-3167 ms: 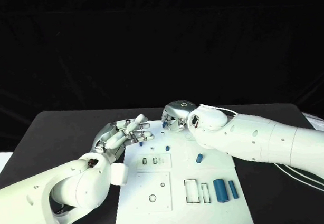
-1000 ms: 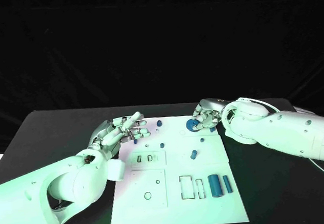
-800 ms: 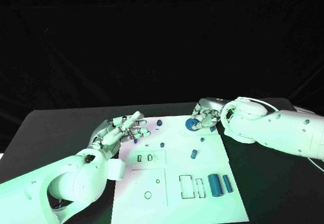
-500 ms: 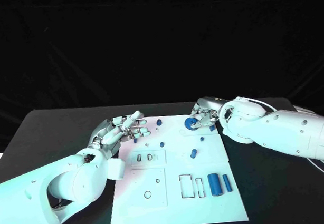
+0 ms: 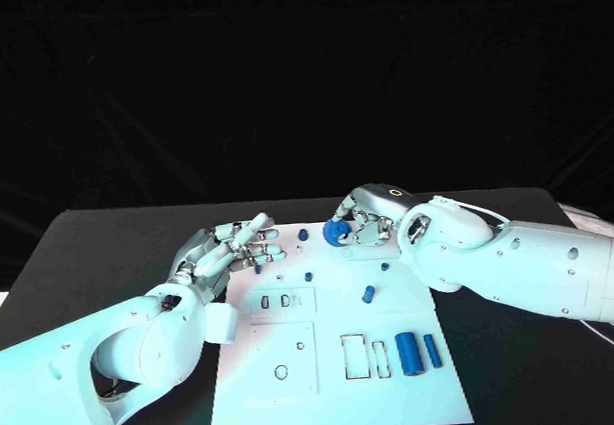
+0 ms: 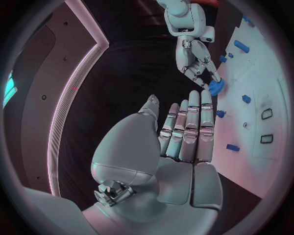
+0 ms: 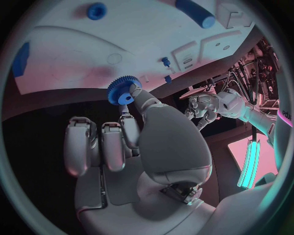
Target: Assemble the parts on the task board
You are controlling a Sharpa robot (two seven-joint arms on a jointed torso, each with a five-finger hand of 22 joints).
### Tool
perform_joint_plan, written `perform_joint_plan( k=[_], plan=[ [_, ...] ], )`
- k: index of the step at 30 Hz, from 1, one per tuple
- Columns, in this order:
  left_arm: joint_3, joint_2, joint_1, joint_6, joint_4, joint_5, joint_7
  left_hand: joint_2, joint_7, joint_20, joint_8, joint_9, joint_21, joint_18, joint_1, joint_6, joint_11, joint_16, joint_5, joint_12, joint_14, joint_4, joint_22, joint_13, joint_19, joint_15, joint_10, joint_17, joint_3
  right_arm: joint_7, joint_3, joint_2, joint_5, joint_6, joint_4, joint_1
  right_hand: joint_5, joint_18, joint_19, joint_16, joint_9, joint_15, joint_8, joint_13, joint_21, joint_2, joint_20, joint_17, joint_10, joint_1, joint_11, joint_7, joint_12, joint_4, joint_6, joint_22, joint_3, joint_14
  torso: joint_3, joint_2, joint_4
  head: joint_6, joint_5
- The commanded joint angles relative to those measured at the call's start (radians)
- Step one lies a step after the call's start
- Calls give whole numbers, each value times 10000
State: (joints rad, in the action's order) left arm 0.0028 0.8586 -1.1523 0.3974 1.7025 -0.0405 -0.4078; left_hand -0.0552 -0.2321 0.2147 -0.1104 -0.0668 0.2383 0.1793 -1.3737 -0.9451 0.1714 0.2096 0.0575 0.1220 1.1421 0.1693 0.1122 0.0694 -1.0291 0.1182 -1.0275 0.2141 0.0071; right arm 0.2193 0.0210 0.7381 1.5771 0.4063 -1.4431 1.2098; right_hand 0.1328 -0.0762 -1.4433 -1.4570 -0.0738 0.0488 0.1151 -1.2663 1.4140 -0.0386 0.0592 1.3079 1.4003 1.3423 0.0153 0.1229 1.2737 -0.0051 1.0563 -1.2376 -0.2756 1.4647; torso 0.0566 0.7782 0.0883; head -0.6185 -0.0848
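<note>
- Nearest me on the task board (image 5: pixel 338 390), I see two blue cylinders (image 5: pixel 407 353) lying side by side, long axes running away from me.
- Left hand (image 5: pixel 238 249) hovers at the board's left edge, fingers straight, holding nothing.
- At the far edge, right hand (image 5: pixel 357 220) pinches a blue gear (image 5: pixel 337 233) above the board.

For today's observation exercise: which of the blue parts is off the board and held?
The toothed blue gear, pinched by the right robot hand above the task board's far edge; the other blue parts rest on the board.
</note>
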Motion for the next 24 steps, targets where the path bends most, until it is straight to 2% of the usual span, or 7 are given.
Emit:
perform_joint_plan(
  k=[1,3,4,9,14,24],
  plan=[
    [6,-7,-5,-198,8,-10,-57,-19,-32,64,29,10,-49,8,-72,18,28,-29,51,-50,-81,-48,-12,-8,40,-23,4,12,16,227,-5,-266,445,169,-76,9,290,91,-3,-12,-320,51,185,1,61,65,-64,217,-11,-223,40,-172,-76,117,383,0,-118,657,9,2,17,0,38],
    [6,-14,-5,-201,7,-10,-61,-19,-32,64,29,10,-49,8,-72,18,28,-29,51,-50,-81,-48,-12,-8,40,-23,4,12,16,355,-7,-532,529,105,1,7,757,88,4,-12,-325,46,137,-23,53,-44,-57,215,-8,-414,43,-170,-83,201,384,14,-131,655,19,-4,12,-8,44],
    [7,-22,-5,-201,9,-10,-66,-19,-32,64,29,10,-49,8,-72,18,28,-29,51,-50,-81,-48,-12,-8,40,-23,4,12,16,406,-8,-653,560,78,49,0,815,87,6,-8,-329,47,128,-29,51,-62,-57,206,-7,-439,43,-170,-86,210,390,18,-146,653,20,-5,8,-7,53],
    [8,-116,-4,-155,-2,-10,-109,-20,-34,65,30,10,-53,9,-68,21,30,-33,49,-51,-83,-50,-14,-9,39,-22,7,15,15,557,-25,-1220,656,-145,347,-65,854,85,9,-5,-331,47,111,-26,48,-96,-58,199,-12,-473,45,-166,-100,219,387,24,-156,651,18,6,42,-35,110],
    [9,-167,-4,-163,-4,-10,-120,-20,-34,65,30,10,-54,9,-68,21,30,-34,49,-52,-83,-51,-14,-9,39,-22,7,16,15,626,-59,-1612,736,-327,630,-161,820,83,13,8,-329,44,83,1,43,-132,-56,171,-32,-513,52,-158,-142,231,368,33,-163,646,14,6,-6,-49,150],
    [9,-131,-4,-156,-23,-11,-119,-20,-34,65,30,10,-54,9,-68,21,30,-34,49,-52,-83,-51,-14,-9,39,-22,7,16,15,817,-130,-2010,872,-597,1116,-257,711,82,18,22,-324,33,28,74,36,-180,-49,144,-91,-565,68,-136,-244,244,324,43,-182,639,2,5,1,-77,143]
  ],
)
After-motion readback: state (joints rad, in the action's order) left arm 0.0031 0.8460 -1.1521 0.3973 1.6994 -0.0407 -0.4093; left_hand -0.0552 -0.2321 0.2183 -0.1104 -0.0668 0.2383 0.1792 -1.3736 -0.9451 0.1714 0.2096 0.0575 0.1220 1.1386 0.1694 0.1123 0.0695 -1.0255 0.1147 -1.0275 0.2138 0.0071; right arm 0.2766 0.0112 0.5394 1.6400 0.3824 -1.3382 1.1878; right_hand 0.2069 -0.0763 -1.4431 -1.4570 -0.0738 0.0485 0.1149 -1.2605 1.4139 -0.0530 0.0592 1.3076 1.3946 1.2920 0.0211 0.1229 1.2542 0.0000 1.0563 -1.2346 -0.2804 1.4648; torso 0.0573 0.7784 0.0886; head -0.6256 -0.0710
